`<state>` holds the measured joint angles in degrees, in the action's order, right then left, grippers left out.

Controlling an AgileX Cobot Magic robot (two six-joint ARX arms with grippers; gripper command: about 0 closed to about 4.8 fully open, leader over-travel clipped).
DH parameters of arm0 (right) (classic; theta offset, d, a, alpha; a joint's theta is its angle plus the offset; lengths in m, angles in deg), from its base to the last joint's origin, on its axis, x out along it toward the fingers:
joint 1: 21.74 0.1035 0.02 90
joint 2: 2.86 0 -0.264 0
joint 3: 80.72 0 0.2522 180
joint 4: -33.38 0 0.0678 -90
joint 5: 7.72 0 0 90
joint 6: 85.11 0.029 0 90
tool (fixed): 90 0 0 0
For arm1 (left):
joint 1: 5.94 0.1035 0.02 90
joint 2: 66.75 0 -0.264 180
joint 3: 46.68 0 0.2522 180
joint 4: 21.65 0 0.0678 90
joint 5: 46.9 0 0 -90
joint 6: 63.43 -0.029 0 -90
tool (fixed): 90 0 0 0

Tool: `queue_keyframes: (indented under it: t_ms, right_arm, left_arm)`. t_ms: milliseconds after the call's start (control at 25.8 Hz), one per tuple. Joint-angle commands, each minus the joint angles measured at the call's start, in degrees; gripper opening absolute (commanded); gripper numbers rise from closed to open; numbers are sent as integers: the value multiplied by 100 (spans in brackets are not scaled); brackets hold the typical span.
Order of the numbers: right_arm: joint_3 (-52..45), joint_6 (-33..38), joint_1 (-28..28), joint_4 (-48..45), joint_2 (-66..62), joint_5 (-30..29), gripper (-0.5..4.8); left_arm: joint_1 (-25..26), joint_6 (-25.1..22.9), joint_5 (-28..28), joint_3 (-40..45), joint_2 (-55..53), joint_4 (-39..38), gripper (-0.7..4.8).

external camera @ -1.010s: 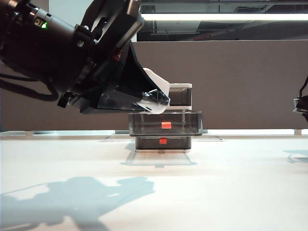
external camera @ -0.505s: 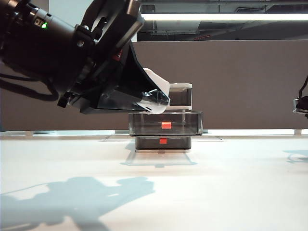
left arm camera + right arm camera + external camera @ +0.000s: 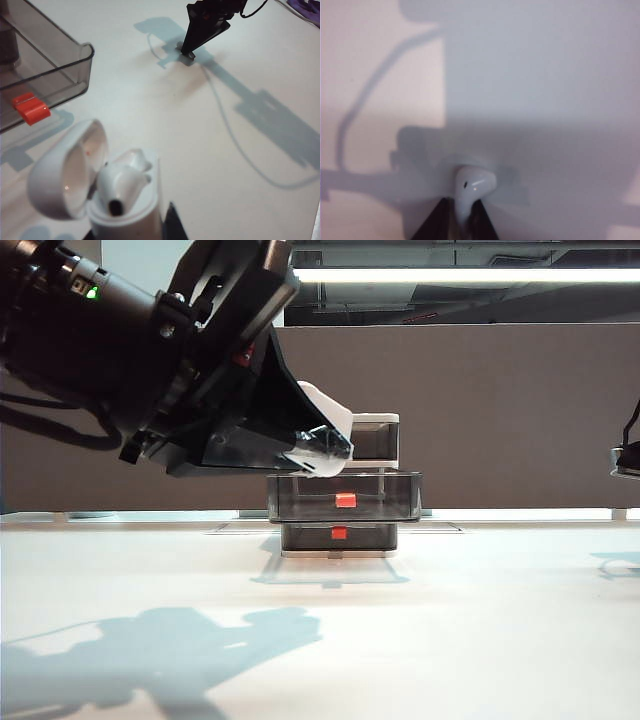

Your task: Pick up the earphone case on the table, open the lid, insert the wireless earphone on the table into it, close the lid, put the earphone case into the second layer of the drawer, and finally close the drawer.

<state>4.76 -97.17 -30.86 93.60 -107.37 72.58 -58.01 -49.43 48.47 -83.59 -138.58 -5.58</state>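
in front of the pulled-out second layer of the drawer (image 3: 345,496), the left gripper (image 3: 318,452) holds the earphone case (image 3: 125,210) off the worktop (image 3: 400,620), its fingers pinching the body while the lid (image 3: 67,170) hangs wide open with one earbud already seated. well apart, the right gripper (image 3: 459,220) has its fingers either side of the stem of the wireless earphone (image 3: 470,187), which still lies on the worktop; they look nearly pinched on it, but i cannot tell if the grip is firm. risks, as i judge them: the smooth stem could squirt out as the fingers tighten, or twist so it meets the empty socket askew; the open case sits tilted, so a nudge could spill the seated bud. no brand, label or writing can be read anywhere.
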Motion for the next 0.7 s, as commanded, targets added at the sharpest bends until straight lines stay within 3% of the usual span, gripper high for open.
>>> queue_keyframes:
  t_ms: [39,466,699]
  right_arm:
    - [-7,4,20,42,7,-28,40]
    - [0,2,55,-133,199,-52,8]
    - [-7,9,269,-125,1010,-96,-1]
  left_arm:
    - [-20,-4,20,-35,11,114,48]
    - [-20,-7,20,-35,11,114,48]
    - [-20,-7,20,-35,11,114,48]
